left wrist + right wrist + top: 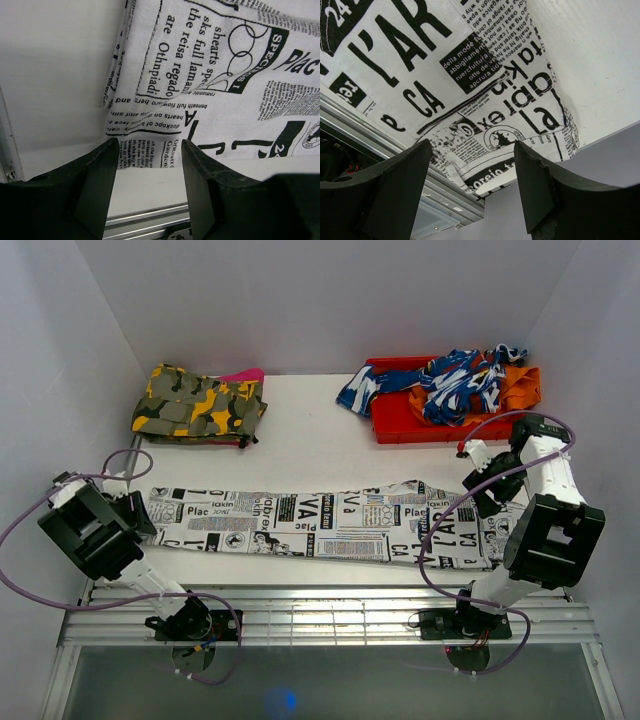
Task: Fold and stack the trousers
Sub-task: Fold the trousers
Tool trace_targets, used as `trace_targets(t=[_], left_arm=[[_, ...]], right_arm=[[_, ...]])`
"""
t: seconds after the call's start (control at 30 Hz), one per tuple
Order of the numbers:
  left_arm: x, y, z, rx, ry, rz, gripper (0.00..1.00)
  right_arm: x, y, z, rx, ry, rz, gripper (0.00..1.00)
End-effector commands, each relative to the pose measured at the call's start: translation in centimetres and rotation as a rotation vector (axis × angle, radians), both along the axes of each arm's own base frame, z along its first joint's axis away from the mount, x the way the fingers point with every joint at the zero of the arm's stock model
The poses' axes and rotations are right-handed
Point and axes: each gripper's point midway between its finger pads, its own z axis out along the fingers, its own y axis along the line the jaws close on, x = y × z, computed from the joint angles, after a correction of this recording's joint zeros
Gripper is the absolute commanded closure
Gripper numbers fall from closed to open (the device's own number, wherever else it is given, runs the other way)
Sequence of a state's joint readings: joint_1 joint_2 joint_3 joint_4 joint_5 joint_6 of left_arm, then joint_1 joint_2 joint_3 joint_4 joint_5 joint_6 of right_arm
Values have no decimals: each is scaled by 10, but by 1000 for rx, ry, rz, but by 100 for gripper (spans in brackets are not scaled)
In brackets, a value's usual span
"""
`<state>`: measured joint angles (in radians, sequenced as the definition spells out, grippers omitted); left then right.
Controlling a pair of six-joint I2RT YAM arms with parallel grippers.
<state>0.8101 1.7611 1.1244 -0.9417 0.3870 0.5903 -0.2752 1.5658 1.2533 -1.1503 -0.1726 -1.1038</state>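
The newspaper-print trousers [320,525] lie flat and stretched across the table from left to right. My left gripper [140,512] is open and empty at their left end; in the left wrist view its fingers [102,180] stand apart with the edge of the cloth between them. My right gripper [488,498] is open and empty over their right end; in the right wrist view the cloth corner [510,150] at the table's edge lies between its fingers [535,185].
A folded yellow-green camouflage garment [198,405] lies at the back left. A red tray [400,420] at the back right holds a blue-and-white garment [455,380] and orange cloth [520,388]. A metal rail [320,615] runs along the near edge. White walls stand close on both sides.
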Motion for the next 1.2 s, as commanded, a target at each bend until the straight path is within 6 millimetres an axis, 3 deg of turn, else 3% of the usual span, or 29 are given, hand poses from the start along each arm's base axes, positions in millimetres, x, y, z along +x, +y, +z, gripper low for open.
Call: trace_targets(t=[0.0, 0.17, 0.47, 0.63, 0.77, 0.87, 0.9, 0.97, 1.0, 1.07, 1.1, 1.17], left_arm=[[25, 14, 43, 78, -160, -9, 36], [53, 6, 83, 37, -322, -159, 44], [88, -19, 75, -59, -371, -414, 45], [102, -29, 66, 4, -349, -630, 49], [115, -22, 58, 26, -312, -679, 51], [117, -18, 60, 18, -284, -689, 51], [118, -17, 59, 16, -277, -690, 51], [118, -15, 60, 29, -273, -695, 50], [117, -15, 60, 29, -271, -691, 48], [117, -16, 61, 23, -268, -673, 46], [116, -17, 62, 24, -266, -667, 43], [112, -19, 58, 14, -248, -649, 41]], right_arm=[[-4, -3, 8, -29, -28, -9, 27], [-14, 1, 1, -16, -8, 0, 29], [-7, -6, 2, -59, -29, 8, 31], [-5, 2, 7, -17, -30, 11, 40], [18, 51, 33, 138, -100, 73, 43], [40, 109, 56, 246, -161, 143, 44], [46, 142, 59, 272, -173, 222, 44], [56, 179, 70, 327, -199, 262, 44], [61, 210, 66, 346, -206, 334, 44], [69, 242, 68, 355, -220, 396, 44], [69, 269, 54, 355, -183, 454, 44], [80, 300, 48, 367, -162, 499, 44]])
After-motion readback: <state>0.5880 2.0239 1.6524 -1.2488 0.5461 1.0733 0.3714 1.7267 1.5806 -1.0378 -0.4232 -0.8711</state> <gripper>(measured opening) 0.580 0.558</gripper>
